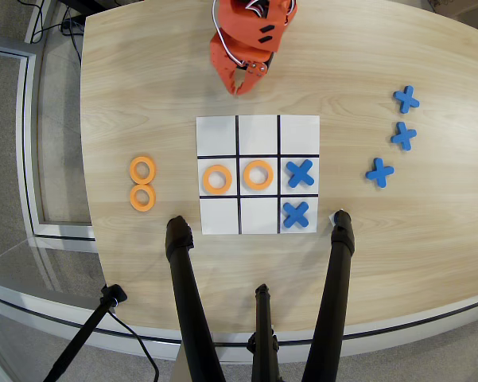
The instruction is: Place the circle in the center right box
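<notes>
A light wooden table with a rounded edge (143, 72) carries everything. A white square board with black grid lines (258, 131) lies flat near its middle. On bare wood left of the board, two flat orange rings (142, 169) sit just beside each other, one nearer. Well to the right, three blue cross pieces (403, 135) lie apart in a loose column.

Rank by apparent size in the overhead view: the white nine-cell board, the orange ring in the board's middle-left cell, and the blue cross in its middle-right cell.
1. White nine-cell board, clearly largest.
2. Orange ring and blue cross: about equal, each nearly filling its cell, so no ranking between them.
</notes>
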